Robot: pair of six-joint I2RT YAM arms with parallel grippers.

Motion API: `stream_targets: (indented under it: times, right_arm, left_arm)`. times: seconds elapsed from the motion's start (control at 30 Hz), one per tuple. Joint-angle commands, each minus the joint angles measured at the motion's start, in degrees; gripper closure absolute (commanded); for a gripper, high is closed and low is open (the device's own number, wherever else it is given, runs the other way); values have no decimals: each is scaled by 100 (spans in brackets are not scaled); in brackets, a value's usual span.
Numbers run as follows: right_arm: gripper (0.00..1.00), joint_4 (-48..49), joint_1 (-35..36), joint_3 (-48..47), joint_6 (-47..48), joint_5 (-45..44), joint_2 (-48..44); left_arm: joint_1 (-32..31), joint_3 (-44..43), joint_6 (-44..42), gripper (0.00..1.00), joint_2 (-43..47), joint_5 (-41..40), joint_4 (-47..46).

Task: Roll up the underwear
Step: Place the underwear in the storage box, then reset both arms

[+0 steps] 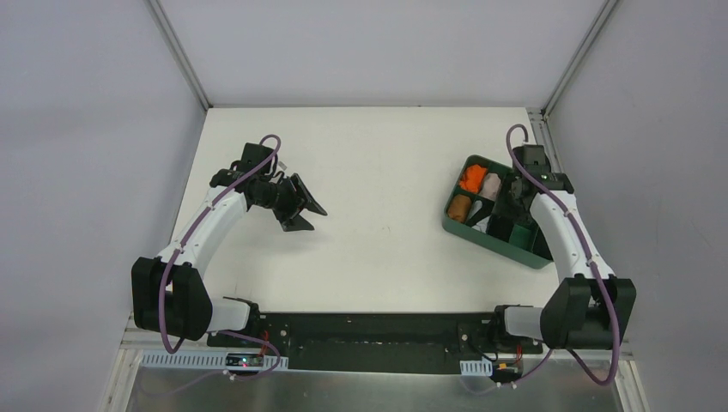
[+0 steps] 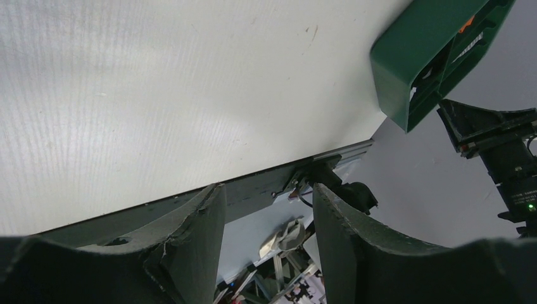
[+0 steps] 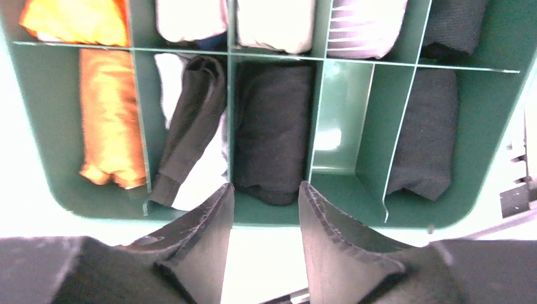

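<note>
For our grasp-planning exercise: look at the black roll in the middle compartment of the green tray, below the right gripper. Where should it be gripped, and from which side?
Come straight down from above. The dividers and the green tray wall close off its sides, so only the top is exposed. Probably pinch the black roll across its width at mid-length, with the right gripper open.

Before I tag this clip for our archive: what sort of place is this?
Probably a lab test cell, not a home: blank grey walls on metal frame, white table, green tray of rolled garments.
</note>
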State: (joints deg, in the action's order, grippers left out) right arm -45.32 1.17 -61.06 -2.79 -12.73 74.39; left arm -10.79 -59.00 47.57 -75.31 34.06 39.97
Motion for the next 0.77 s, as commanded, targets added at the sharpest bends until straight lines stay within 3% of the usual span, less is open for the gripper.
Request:
stream_targets:
  times: [0.0,0.17,0.2,0.23,0.47,0.73]
  right_arm:
    - [50,-155,15,-524,-147,374,-370]
    - [17,-451,68,-1262,-409,1301,-716]
    - [4,-490,97,-1405,-493,1439,-826]
    - [1,-532,121,-1563,-582,1458,-870]
    - [0,-799,164,-2331,-987,926,-1132]
    - [0,-784,164,-2245,-1012,906,-1106]
  left_arm:
    - [14,-65,-132,48,192,81,124]
    - [14,-227,-361,47,450,-102,130]
    - [13,-321,-453,47,537,-245,157]
    - [19,-408,-502,46,595,-320,216]
    - [15,-1372,-1215,44,1016,-1347,845]
    - [15,-1771,-1571,44,1704,-2474,1108]
